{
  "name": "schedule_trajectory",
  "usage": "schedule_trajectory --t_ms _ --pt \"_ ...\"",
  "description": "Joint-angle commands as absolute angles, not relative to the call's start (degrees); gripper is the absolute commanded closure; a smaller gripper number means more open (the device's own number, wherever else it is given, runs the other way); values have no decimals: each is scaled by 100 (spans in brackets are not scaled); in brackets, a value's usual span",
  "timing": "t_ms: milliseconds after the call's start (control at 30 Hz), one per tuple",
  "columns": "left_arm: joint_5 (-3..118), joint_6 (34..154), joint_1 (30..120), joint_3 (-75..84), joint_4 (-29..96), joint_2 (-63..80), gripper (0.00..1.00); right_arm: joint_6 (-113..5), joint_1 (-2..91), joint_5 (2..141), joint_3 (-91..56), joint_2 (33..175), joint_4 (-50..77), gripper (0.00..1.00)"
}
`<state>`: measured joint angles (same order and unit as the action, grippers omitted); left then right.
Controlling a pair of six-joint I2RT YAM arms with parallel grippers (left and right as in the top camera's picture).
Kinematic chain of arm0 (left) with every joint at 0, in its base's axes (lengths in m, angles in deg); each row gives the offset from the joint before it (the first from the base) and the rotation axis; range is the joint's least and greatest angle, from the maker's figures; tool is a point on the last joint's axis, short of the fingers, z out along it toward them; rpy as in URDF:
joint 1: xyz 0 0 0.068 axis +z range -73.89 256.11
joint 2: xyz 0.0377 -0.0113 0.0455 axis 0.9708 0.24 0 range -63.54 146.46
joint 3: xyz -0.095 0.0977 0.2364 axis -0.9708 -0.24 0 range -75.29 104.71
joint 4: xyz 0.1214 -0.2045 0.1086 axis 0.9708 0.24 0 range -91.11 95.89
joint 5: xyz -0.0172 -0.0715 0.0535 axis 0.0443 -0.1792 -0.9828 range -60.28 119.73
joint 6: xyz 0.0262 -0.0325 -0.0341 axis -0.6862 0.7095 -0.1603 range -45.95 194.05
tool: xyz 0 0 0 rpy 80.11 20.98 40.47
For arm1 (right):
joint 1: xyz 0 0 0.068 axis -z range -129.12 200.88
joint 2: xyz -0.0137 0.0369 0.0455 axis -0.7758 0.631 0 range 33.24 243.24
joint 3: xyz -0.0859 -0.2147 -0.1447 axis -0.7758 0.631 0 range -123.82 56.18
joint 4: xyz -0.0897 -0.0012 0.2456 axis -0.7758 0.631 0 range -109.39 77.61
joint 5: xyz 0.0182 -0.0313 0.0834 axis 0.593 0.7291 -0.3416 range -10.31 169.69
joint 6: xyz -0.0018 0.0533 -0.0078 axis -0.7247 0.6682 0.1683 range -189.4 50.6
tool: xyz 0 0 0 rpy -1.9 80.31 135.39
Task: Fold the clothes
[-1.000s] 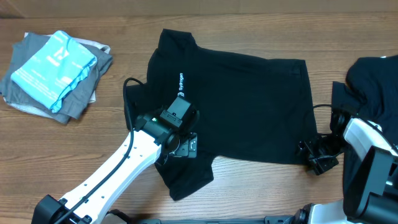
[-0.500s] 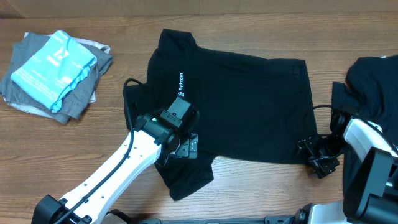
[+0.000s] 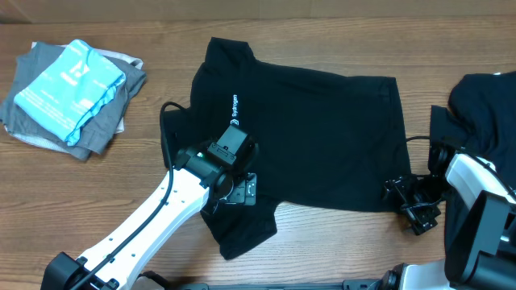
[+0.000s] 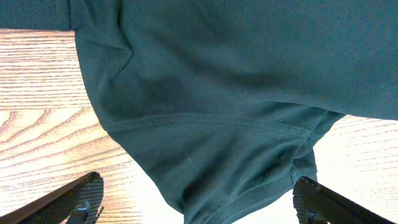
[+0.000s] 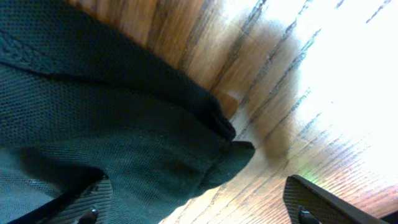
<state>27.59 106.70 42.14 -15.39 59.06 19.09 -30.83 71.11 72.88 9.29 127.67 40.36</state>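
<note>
Shirt lies flat on the table. Left claw is wide open over its sleeve, and right claw is wide open at its corner

place: robot lab bench | evidence: wood-grain table, white robot arm, folded garment pile

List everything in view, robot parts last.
T-shirt: one, black with white lettering, spread flat mid-table.
Clothing heap: one, black, right edge of the table.
Folded stack: one, grey with turquoise on top, far left of the table.
Table: one, brown wood, under everything.
Left end effector: one, black, open, over the T-shirt's sleeve nearest the robot.
Right end effector: one, black, open, at the T-shirt's hem corner nearest the robot.
</note>
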Motion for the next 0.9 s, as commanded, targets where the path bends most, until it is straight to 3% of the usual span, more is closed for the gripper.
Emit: schedule_trajectory --t_ms 0,867 --pt "2807 10600 4238 -1578 5901 1885 0 -3037 7093 7454 1038 12817 3957 0" --pt "2805 10602 4238 -1578 5816 1885 0 -3077 7093 7474 1038 12817 4193 0"
